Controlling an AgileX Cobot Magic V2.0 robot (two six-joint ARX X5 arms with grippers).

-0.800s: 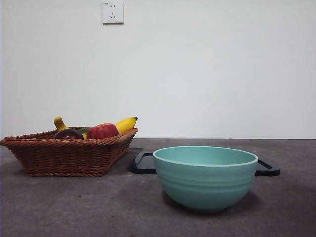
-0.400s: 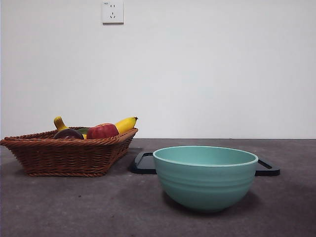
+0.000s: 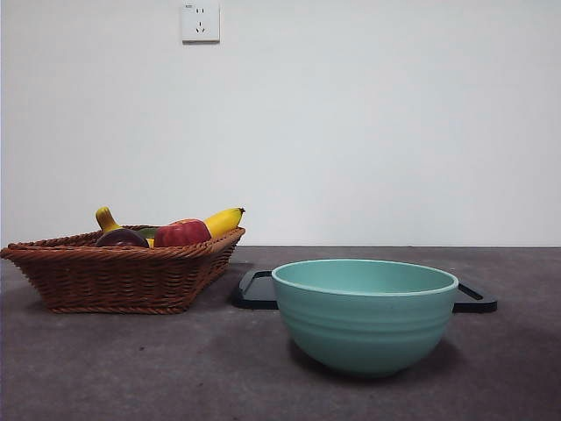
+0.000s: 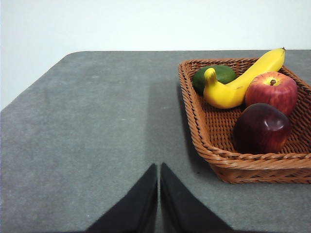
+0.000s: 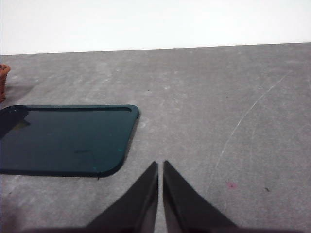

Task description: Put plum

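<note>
The plum (image 4: 261, 127), dark maroon and glossy, lies in the near corner of a wicker basket (image 4: 209, 141); in the front view only the top of the plum (image 3: 121, 237) shows above the rim of the basket (image 3: 114, 276) at the left. My left gripper (image 4: 159, 167) is shut and hangs over bare table beside the basket, apart from it. My right gripper (image 5: 160, 165) is shut over bare table next to a dark tray (image 5: 63, 138). Neither arm shows in the front view.
A red apple (image 4: 271, 91), a yellow banana (image 4: 240, 80) and a green fruit (image 4: 215, 76) share the basket. A teal bowl (image 3: 365, 314) stands front centre, with the dark tray (image 3: 254, 291) behind it. A wall socket (image 3: 200, 21) sits above.
</note>
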